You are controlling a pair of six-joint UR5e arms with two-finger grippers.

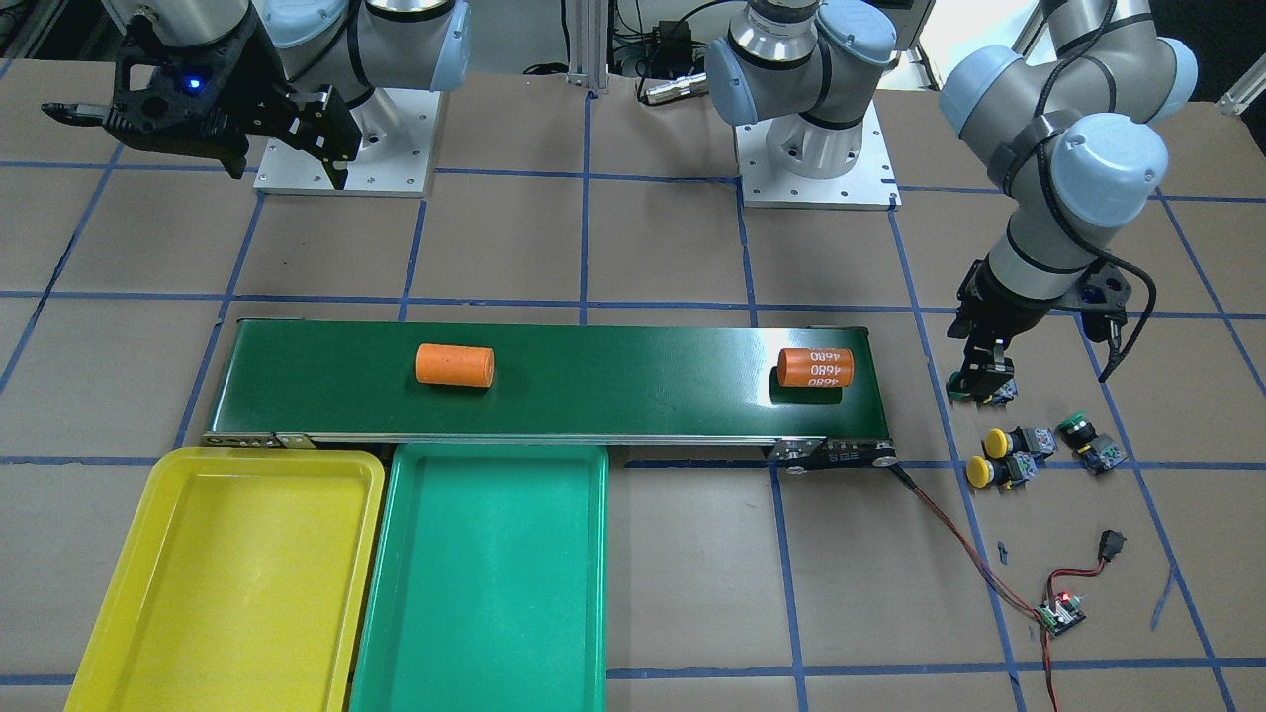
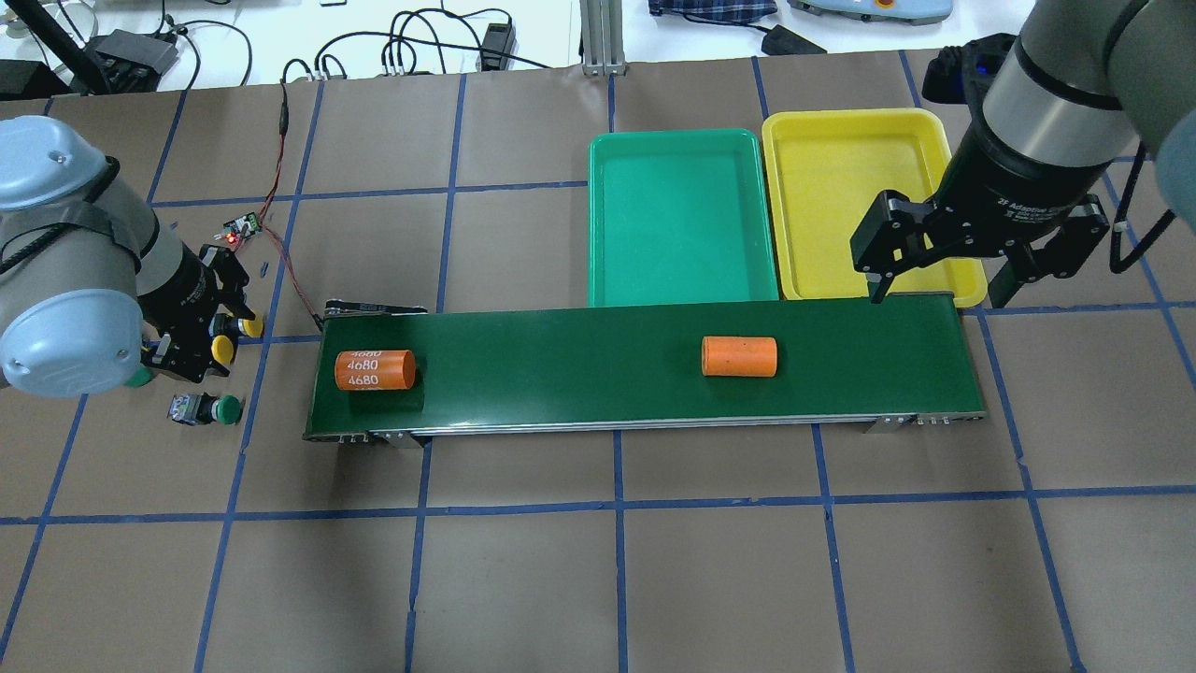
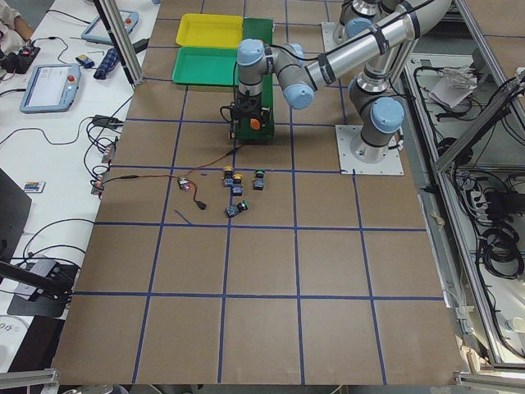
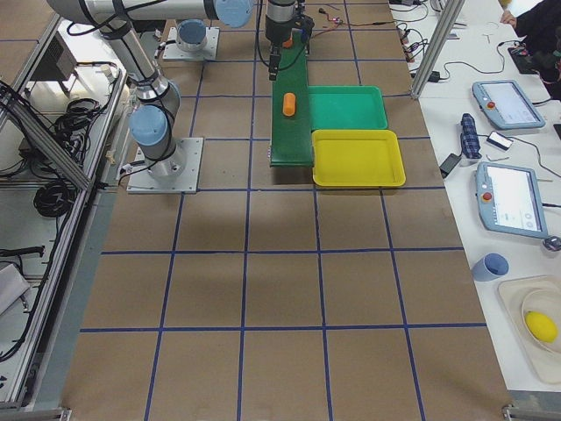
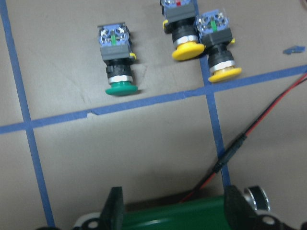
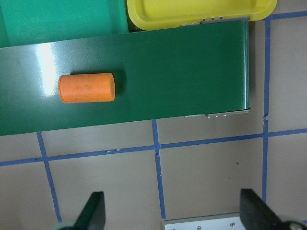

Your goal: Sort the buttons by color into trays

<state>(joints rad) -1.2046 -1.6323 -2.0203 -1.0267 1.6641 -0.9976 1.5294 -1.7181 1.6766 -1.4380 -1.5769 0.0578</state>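
Note:
All the buttons lie on the table past the belt's end: two yellow buttons side by side, one green button on the robot's side and another green button farthest from the belt. My left gripper hangs open and empty above the table, between the belt's end and the near green button. Its fingers are wide apart. My right gripper is open and empty, raised over the belt's other end beside the yellow tray. The green tray adjoins it. Both trays hold nothing.
A long dark-green conveyor belt carries a plain orange cylinder and one printed "4680". Red wires run from the belt's end to a small circuit board and a black switch near the buttons.

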